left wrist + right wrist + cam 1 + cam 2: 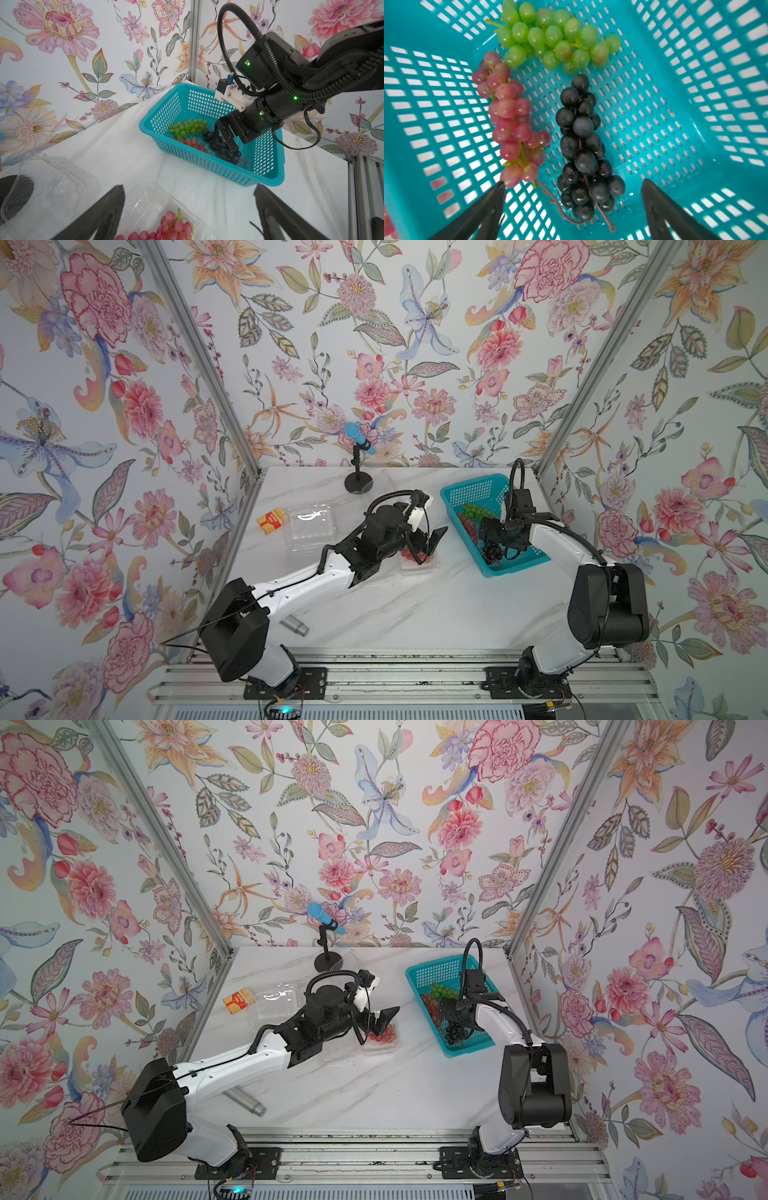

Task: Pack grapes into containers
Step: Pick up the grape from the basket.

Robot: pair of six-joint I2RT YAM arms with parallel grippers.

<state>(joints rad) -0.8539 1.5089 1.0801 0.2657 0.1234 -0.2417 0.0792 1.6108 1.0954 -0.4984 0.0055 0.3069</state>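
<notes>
Green grapes (554, 39), a red-pink bunch (510, 120) and a dark bunch (581, 145) lie in the teal basket (465, 489). My right gripper (573, 181) is down inside the basket, open, its fingers either side of the dark bunch's stem end. Another red-pink bunch (172, 226) lies in an open clear container (145, 203) at mid-table. My left gripper (430, 543) hovers open high over the table, holding nothing. A second clear container (311, 526) sits left of that arm. A third (374, 485) is by the microphone stand's base.
A blue microphone on a black stand (359, 439) is at the back centre. An orange box (272, 520) lies beside the left container. A metal cylinder (295, 626) lies near the left arm's base. Flowered walls close three sides.
</notes>
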